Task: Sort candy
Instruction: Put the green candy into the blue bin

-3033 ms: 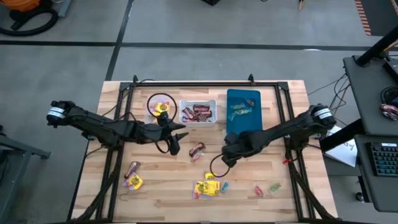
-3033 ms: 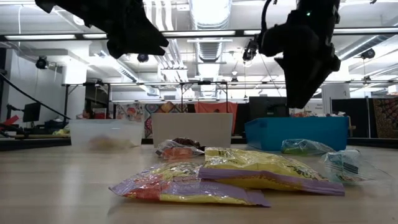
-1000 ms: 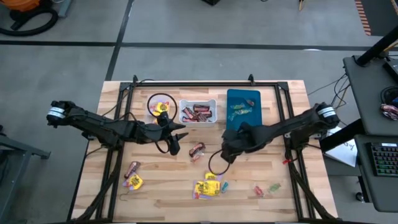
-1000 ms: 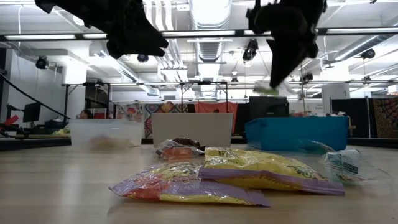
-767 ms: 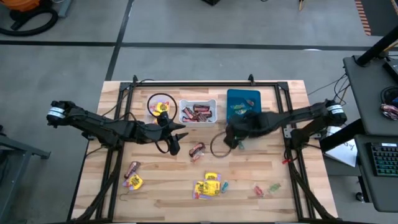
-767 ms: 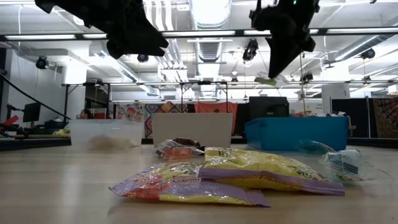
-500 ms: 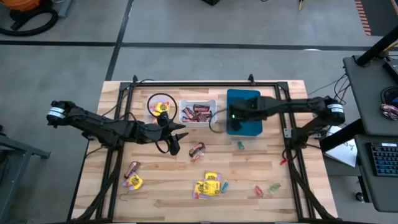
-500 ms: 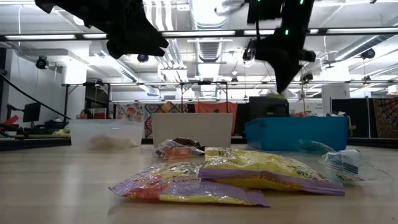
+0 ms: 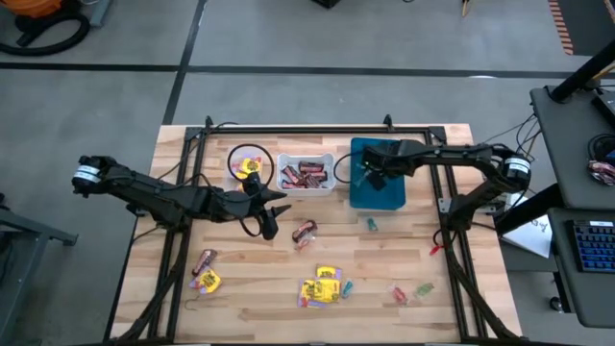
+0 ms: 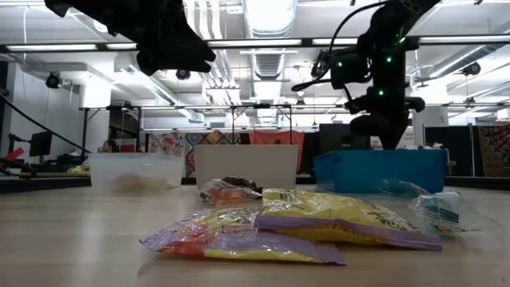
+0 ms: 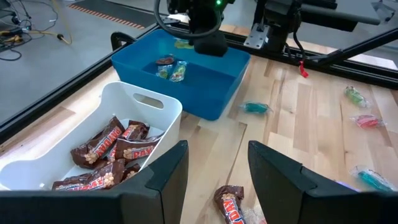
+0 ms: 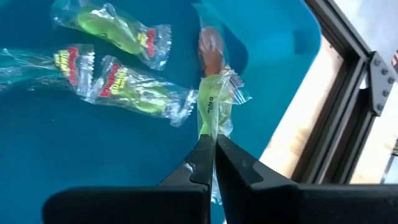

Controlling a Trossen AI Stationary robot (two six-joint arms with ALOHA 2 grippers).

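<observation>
I see right tool over blue bin, pressed together, pinching green wrapped candy by wrapper; more green pieces lie in bin below. Left tool hovers spread, holding nothing, near white bin of brown bars. Yellow packets and teal piece lie loose on table.

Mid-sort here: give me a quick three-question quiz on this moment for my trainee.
1. True or false: the right gripper hangs over the blue bin, jaws shut on a green candy.
2. The white bin holds: A yellow packets, B brown bars, C teal pieces?
3. Fill in: the left gripper, above the table, holds ____.
Key: 1 true; 2 B; 3 nothing.
</observation>
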